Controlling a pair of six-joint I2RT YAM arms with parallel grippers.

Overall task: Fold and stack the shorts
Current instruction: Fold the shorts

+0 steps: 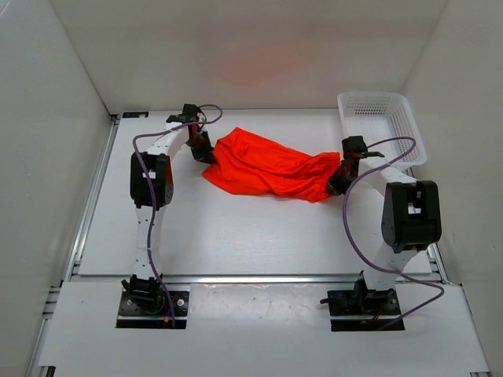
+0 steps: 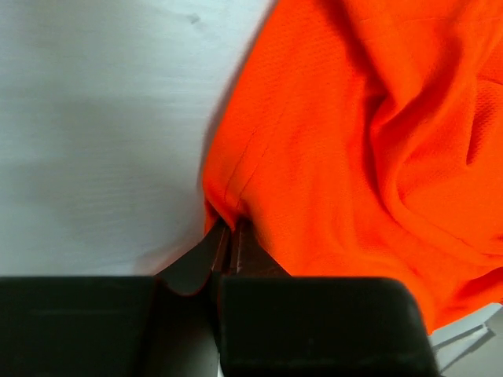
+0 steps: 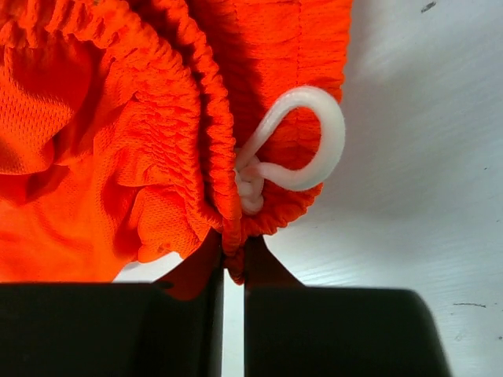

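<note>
The orange-red shorts (image 1: 267,166) lie between my two grippers on the back middle of the table. My left gripper (image 1: 206,151) is shut on a hem corner of the shorts (image 2: 330,133) at their left end; its jaws pinch the fabric (image 2: 229,229). My right gripper (image 1: 336,179) is shut on the gathered elastic waistband (image 3: 196,94) at their right end, pinched at the gripper's tips (image 3: 234,255). The white drawstring (image 3: 302,145) loops out of the waistband just beyond the right fingers.
A white plastic basket (image 1: 380,126) stands at the back right, close behind the right arm. White walls close in the table on three sides. A metal rail (image 1: 94,188) runs along the left edge.
</note>
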